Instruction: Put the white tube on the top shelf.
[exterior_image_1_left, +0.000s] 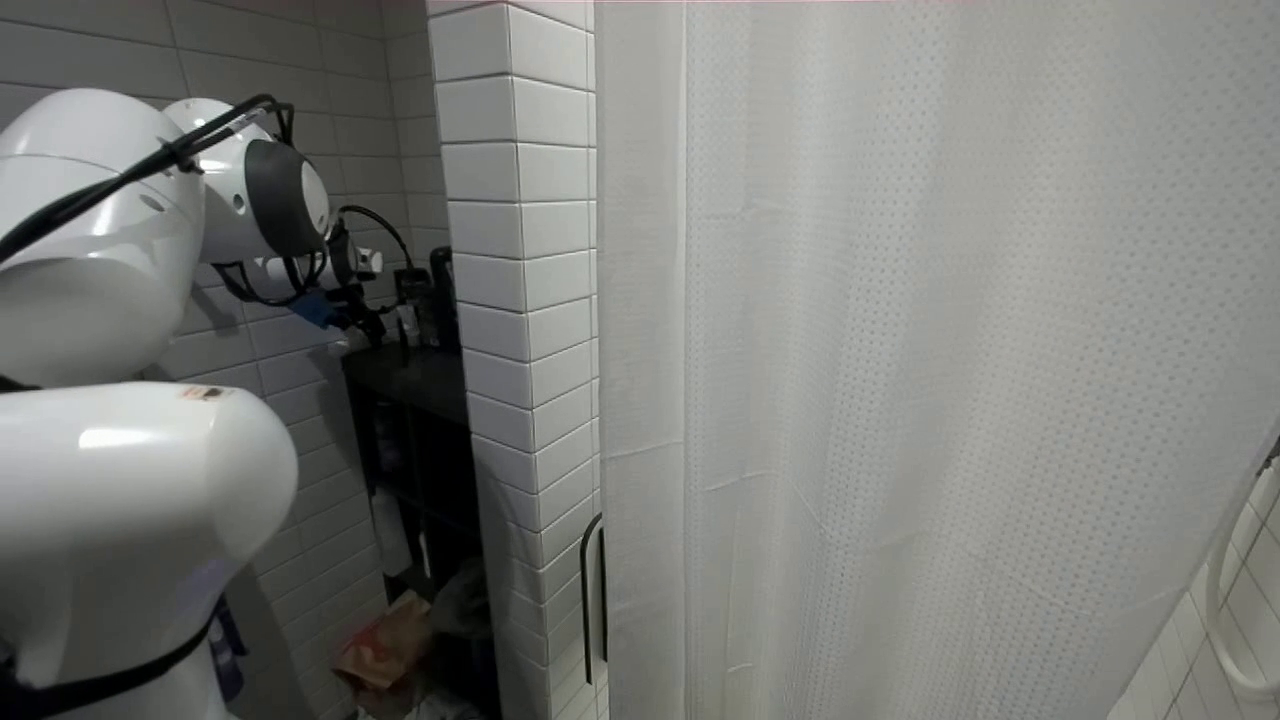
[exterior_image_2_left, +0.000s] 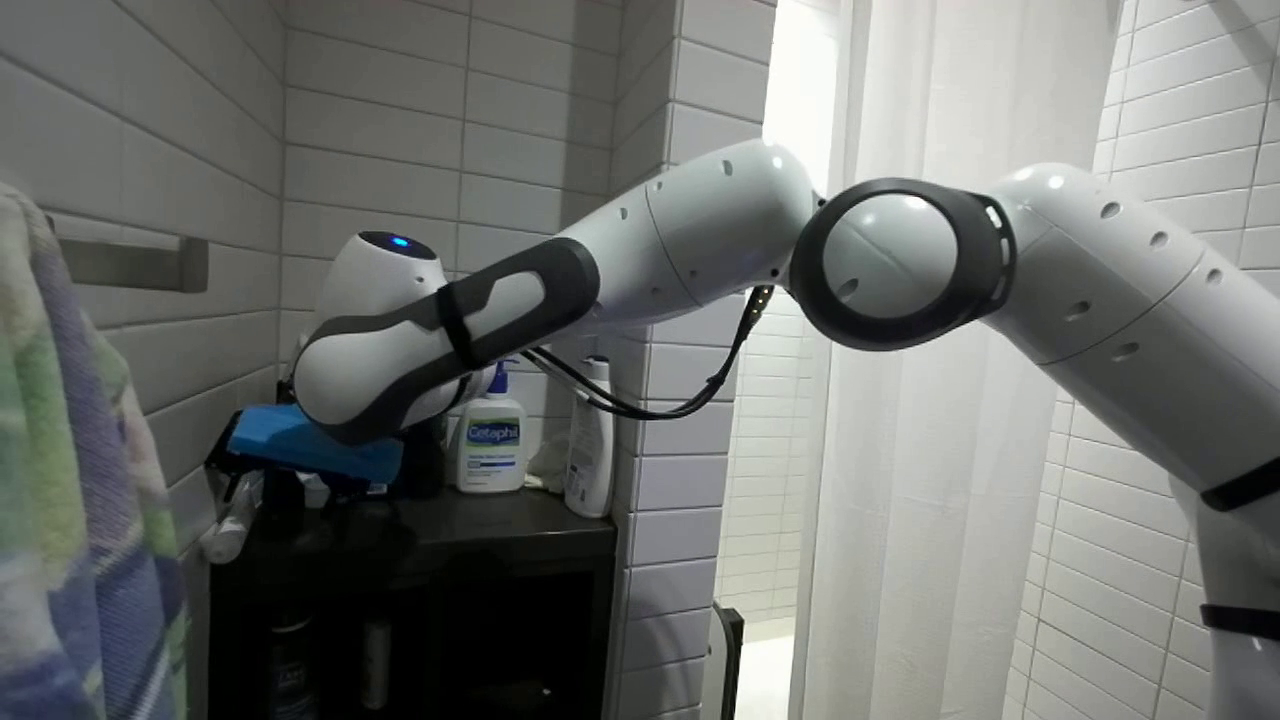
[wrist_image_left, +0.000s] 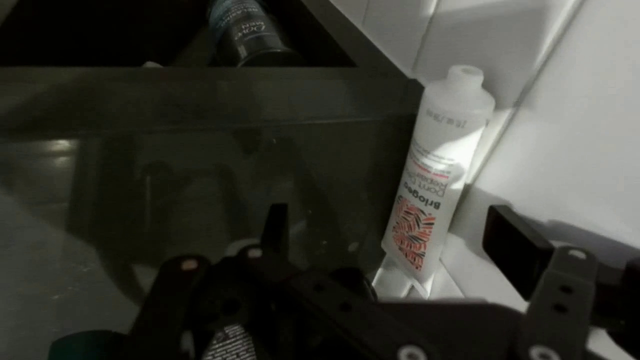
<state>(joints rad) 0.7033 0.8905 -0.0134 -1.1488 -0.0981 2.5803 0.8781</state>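
Note:
The white tube (wrist_image_left: 435, 165), with red and black print, lies tilted along the side edge of the top shelf (wrist_image_left: 300, 150), against the tiled wall. Its nozzle end sticks out past the shelf's front corner. The tube (exterior_image_2_left: 235, 525) also shows at the shelf's left end in an exterior view. The black top board (exterior_image_2_left: 470, 530) shows in both exterior views (exterior_image_1_left: 410, 375). My gripper (wrist_image_left: 392, 222) is open and empty in the wrist view. One finger is over the board and the other is by the wall, with the tube's lower part between them, apparently untouched. A blue pad hides much of the gripper in an exterior view.
A Cetaphil bottle (exterior_image_2_left: 492, 445) and a white bottle (exterior_image_2_left: 590, 445) stand on the top shelf. A dark Dove can (wrist_image_left: 252, 35) is on a lower shelf. A towel (exterior_image_2_left: 80, 480) hangs near the rack. A tiled pillar (exterior_image_1_left: 520, 330) and shower curtain (exterior_image_1_left: 900, 350) flank it.

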